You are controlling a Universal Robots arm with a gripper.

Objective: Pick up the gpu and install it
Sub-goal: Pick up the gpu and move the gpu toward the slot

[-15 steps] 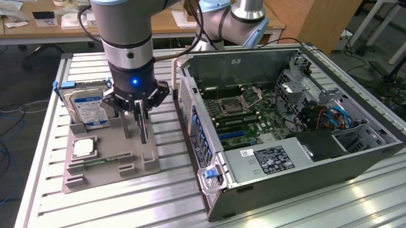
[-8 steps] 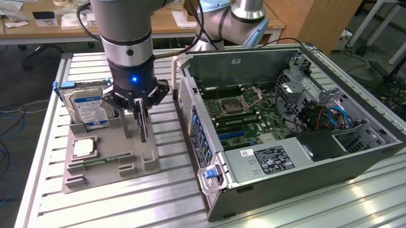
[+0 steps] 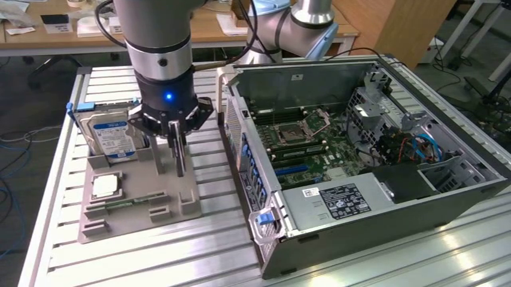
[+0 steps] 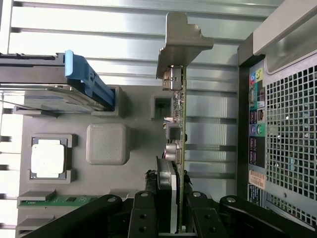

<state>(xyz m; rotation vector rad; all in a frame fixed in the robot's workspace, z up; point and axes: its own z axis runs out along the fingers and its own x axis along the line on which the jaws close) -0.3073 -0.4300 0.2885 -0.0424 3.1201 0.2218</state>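
Observation:
The gpu is a thin card seen edge-on, with a pale metal end bracket at its far end. My gripper is shut on it, one black finger on each side of the board. In the exterior view the gripper points straight down over the grey parts tray, and the gpu hangs upright below the fingers as a narrow strip. Whether the card still touches the tray I cannot tell. The open computer case lies to the exterior view's right with its motherboard exposed.
On the tray stand a silver hard drive with a blue label, a processor chip and a green memory stick. The case's rear panel is close beside the card. A slatted aluminium table carries everything.

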